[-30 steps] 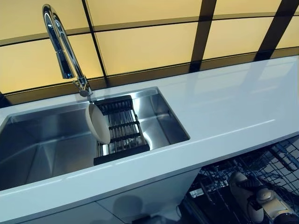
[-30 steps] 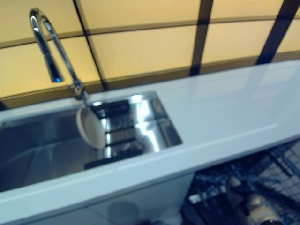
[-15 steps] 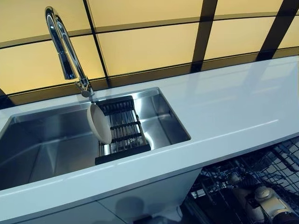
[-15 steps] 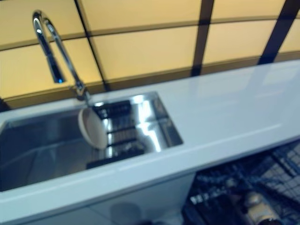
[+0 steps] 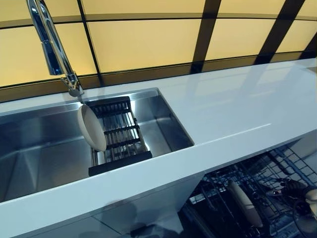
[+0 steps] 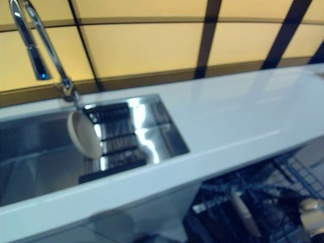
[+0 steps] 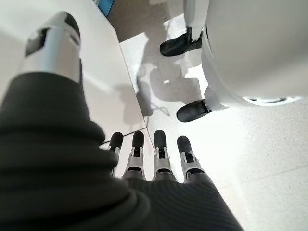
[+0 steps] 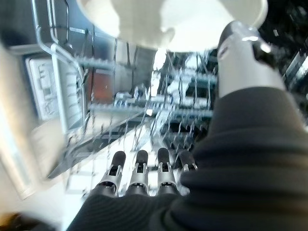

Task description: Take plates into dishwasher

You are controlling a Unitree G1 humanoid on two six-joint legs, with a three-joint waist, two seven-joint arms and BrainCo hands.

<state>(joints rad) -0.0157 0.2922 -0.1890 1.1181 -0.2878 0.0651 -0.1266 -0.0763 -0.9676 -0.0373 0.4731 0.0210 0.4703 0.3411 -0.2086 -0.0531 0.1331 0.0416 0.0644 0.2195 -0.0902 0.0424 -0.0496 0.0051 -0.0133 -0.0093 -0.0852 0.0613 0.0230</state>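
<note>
A cream plate (image 5: 91,128) stands on edge in a black drying rack (image 5: 124,136) inside the steel sink (image 5: 29,153). A second cream plate (image 5: 243,202) stands upright in the wire dishwasher rack (image 5: 277,168) below the counter. My right hand (image 8: 139,178) shows at the lower right of the eye views, to the right of that plate and apart from it. In its wrist view the fingers are straight and hold nothing, with the plate (image 8: 168,19) past them. My left hand (image 7: 154,159) hangs open by the cabinet, fingers pointing at the floor.
A white counter (image 5: 237,109) runs from the sink to the right, over the pulled-out dishwasher rack. A chrome faucet (image 5: 49,44) arches over the sink's back edge. Yellow wall panels with dark seams stand behind. White cabinet fronts sit under the sink.
The camera has swung, so the whole scene sits further left. My right hand has let go of the plate in the dishwasher rack and drawn back to the right.
</note>
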